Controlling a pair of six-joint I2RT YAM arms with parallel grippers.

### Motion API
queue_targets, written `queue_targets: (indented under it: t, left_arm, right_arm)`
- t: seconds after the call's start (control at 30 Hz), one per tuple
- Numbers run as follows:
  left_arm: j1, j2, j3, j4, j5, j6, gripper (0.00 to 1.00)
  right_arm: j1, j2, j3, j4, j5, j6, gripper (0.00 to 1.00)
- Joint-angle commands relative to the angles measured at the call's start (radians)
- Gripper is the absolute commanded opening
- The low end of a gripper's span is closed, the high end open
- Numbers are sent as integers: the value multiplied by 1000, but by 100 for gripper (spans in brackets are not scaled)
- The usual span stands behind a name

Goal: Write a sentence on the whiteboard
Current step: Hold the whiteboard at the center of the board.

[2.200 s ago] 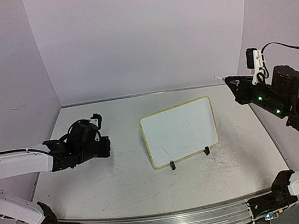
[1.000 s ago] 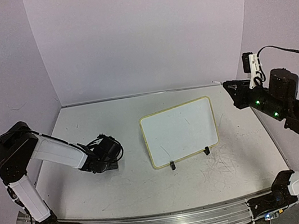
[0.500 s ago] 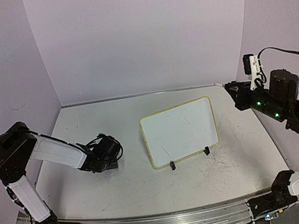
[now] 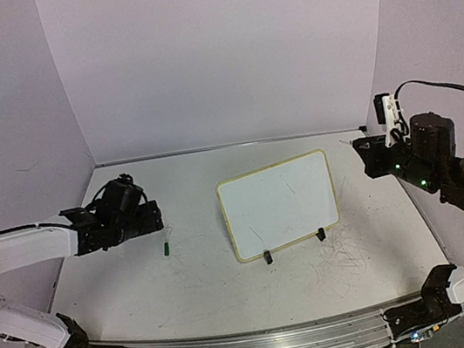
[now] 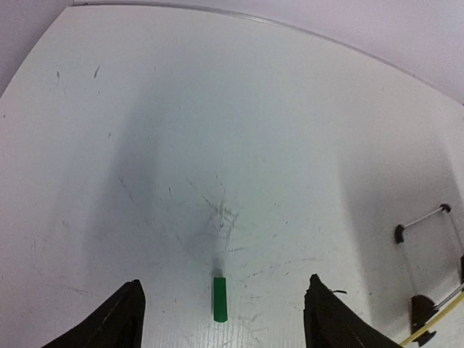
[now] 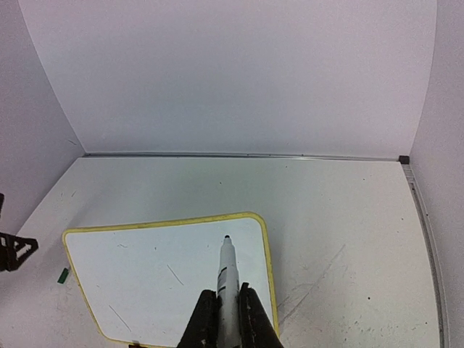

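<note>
The whiteboard (image 4: pixel 278 204) stands tilted on two black clip feet mid-table; its face (image 6: pixel 145 283) carries only a few faint stray strokes, and no sentence shows on it. My right gripper (image 6: pixel 227 291) is shut on a white marker (image 6: pixel 225 264) with its dark tip bare, hovering beyond the board's right edge (image 4: pixel 363 151). A small green cap (image 4: pixel 166 249) lies flat on the table left of the board. My left gripper (image 4: pixel 157 216) hangs open just above and behind the cap (image 5: pixel 220 298), which lies loose below the spread fingers (image 5: pixel 119 319).
Purple walls close the table on the left, back and right. The board's clip feet (image 5: pixel 400 233) and yellow frame edge (image 5: pixel 435 319) sit at the right of the left wrist view. The tabletop (image 4: pixel 197 285) is scuffed with old marks.
My left gripper has opened, left the green cap lying on the table, and moved slightly to the left. The right arm with the marker has shifted slightly.
</note>
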Motion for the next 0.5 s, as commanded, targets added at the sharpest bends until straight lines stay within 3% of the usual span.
queue_targets:
  t: [0.0,0.13,0.27,0.47]
  left_arm:
    - [149,-182,-12,107,375,115,78]
    - [206,-226,-38,257,669,179,81]
    - [210,-156,-33,432,911,175,83]
    - [210,11,59,515,1059,198,82]
  right_arm:
    - [-3,24,-23,52,-78,-57,0]
    - [11,74,-26,123,-178,-79,0]
    - [101,138,-19,201,-196,-86,0]
    - [239,292,28,323,-202,-119,0]
